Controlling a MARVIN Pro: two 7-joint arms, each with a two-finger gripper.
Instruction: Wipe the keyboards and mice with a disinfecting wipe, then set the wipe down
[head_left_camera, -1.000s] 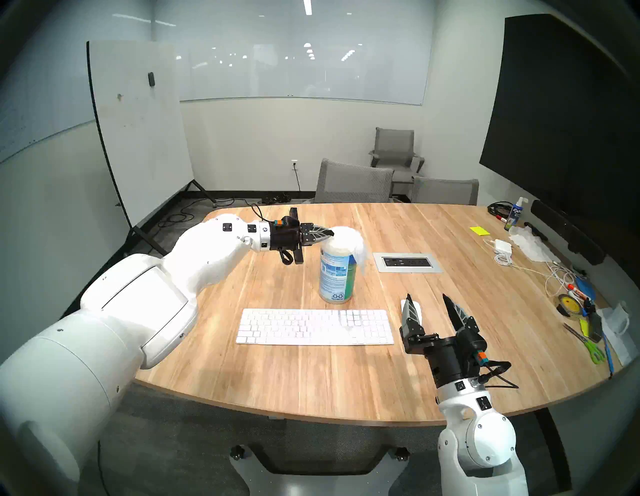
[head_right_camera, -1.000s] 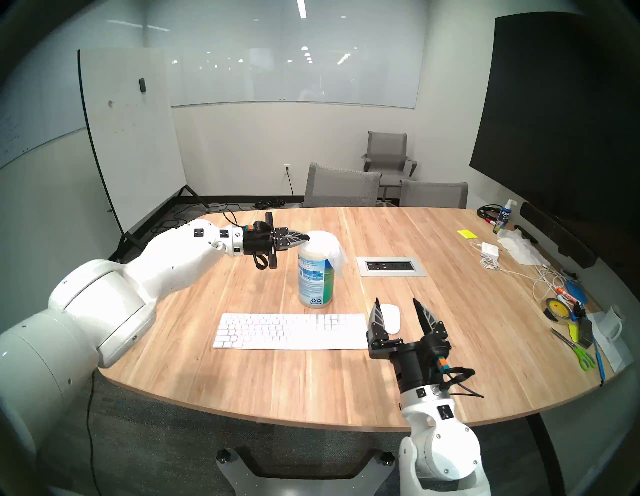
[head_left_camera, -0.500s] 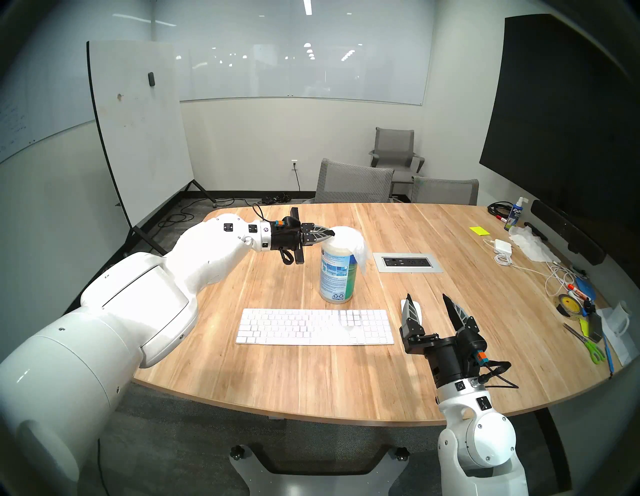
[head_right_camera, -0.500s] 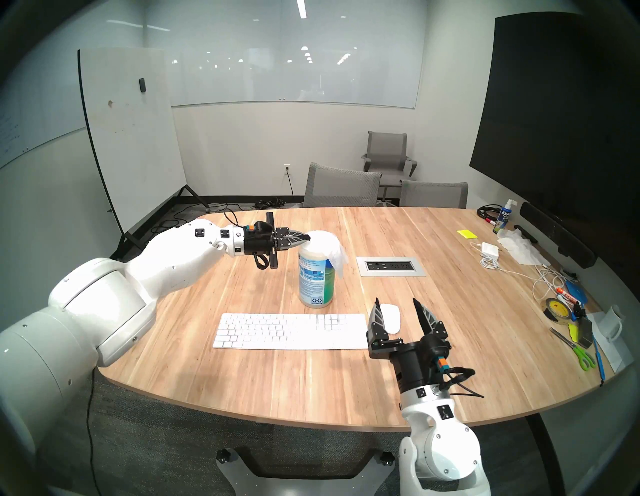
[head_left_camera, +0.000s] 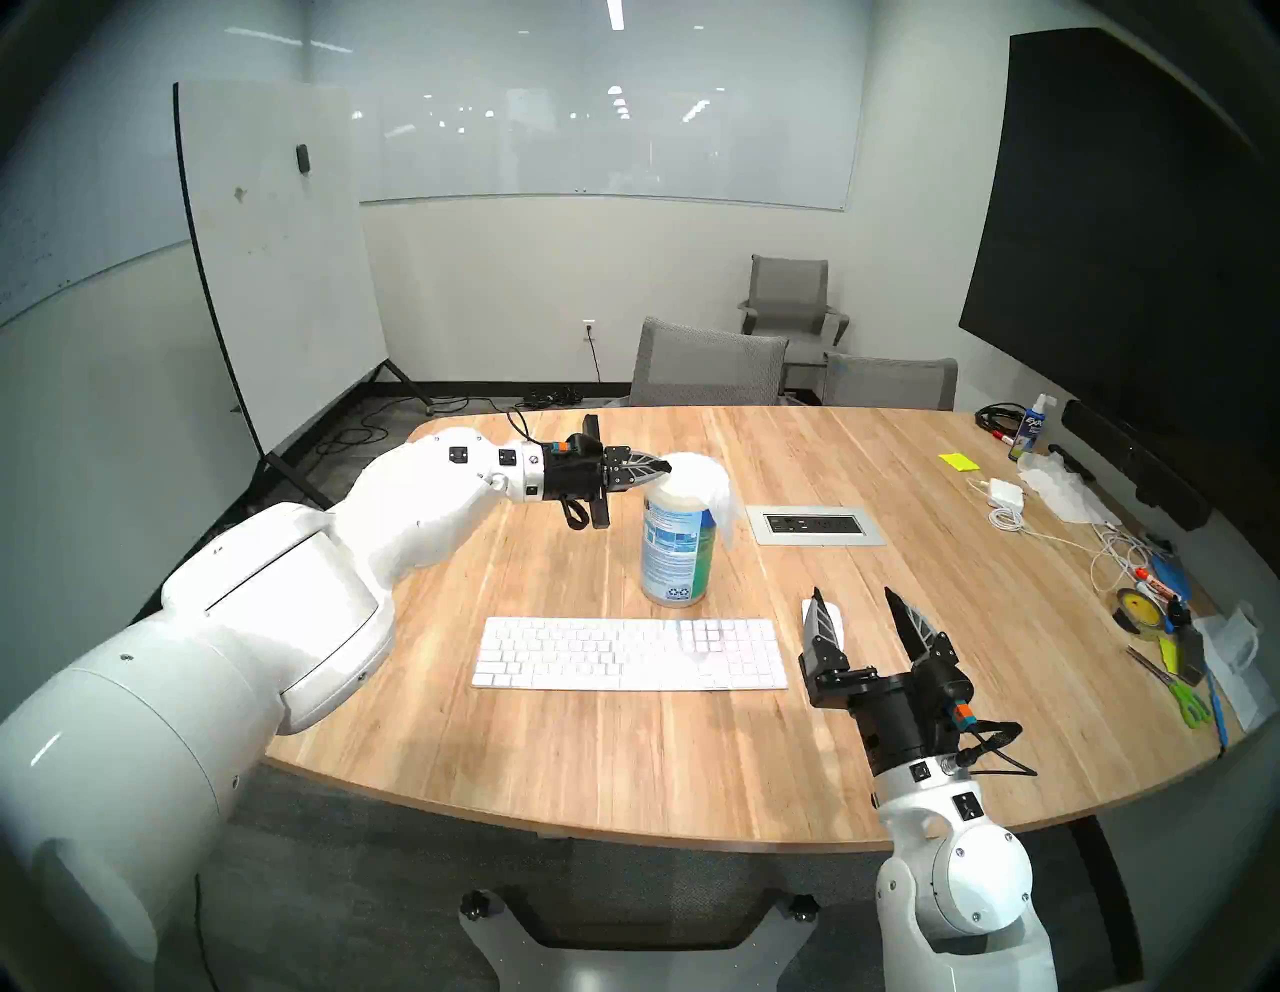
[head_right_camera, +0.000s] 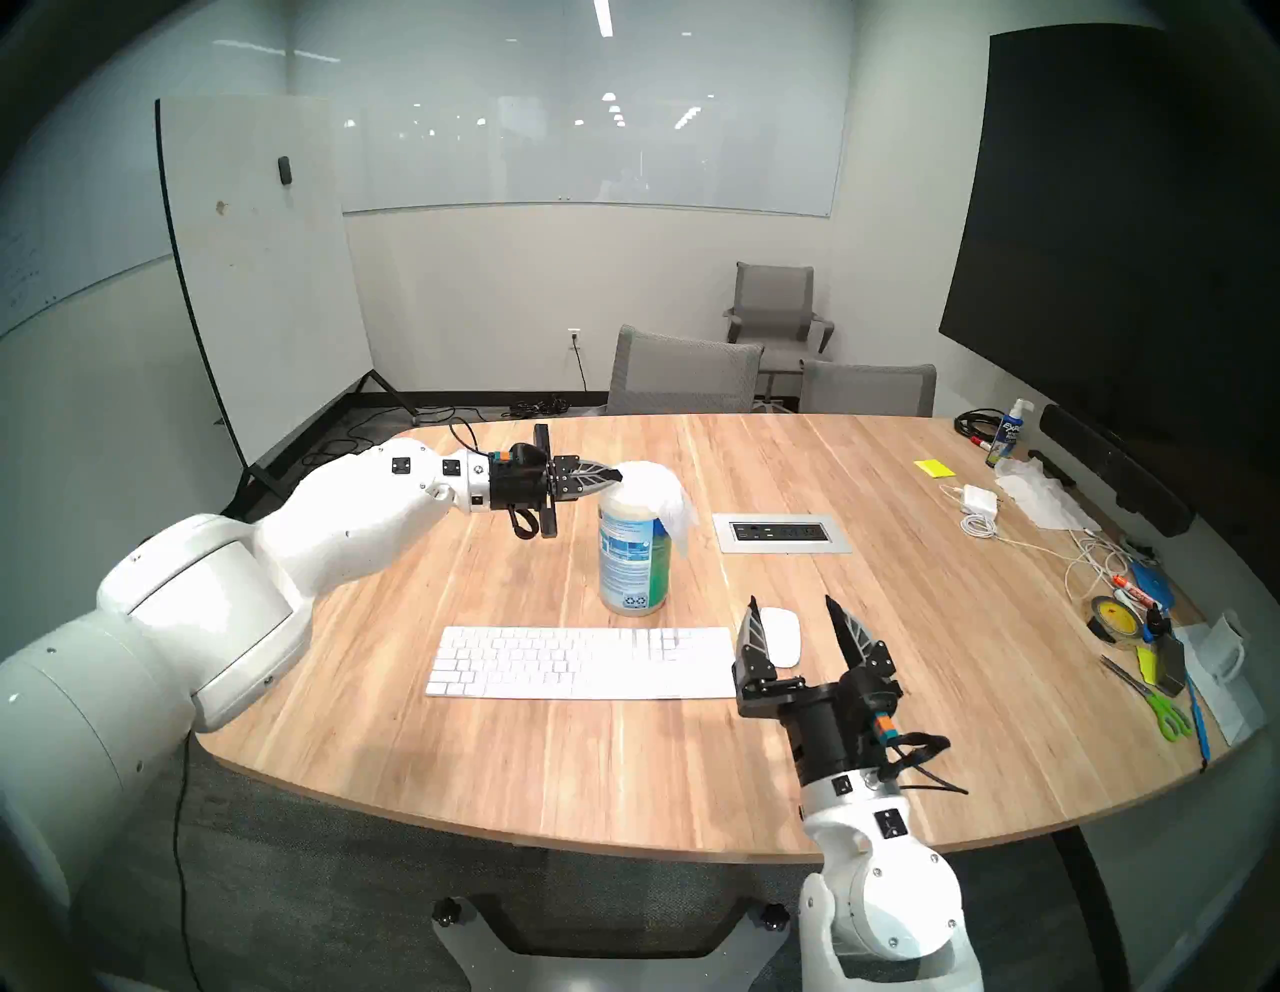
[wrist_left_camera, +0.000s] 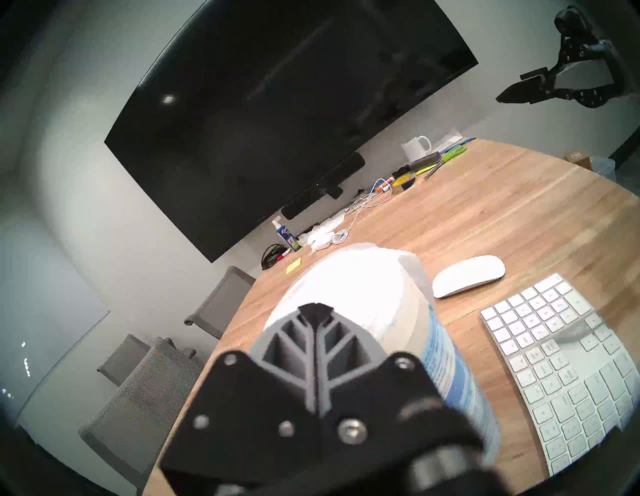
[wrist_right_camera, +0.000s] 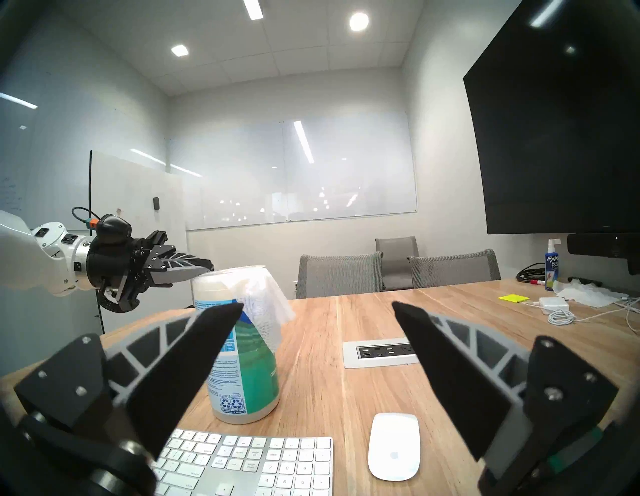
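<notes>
While the left gripper (head_left_camera: 663, 465), jaws closed, meets the wipe (head_left_camera: 717, 495) draped over the canister (head_left_camera: 675, 547) at frame centre, the right gripper (head_left_camera: 855, 613) gapes empty lower right. Keyboard (head_left_camera: 629, 653) and mouse (wrist_right_camera: 394, 446) lie on the wooden table (head_left_camera: 866, 478); whiteboards (head_left_camera: 277, 256) line the walls.

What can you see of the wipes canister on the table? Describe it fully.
The wipes canister is a translucent white plastic cylinder with a blue-green printed label and recycling marks near its base. It stands upright on the wooden table, just behind the keyboard. A white wipe drapes over its top and down one side. The shut left gripper meets its top rim.
</notes>
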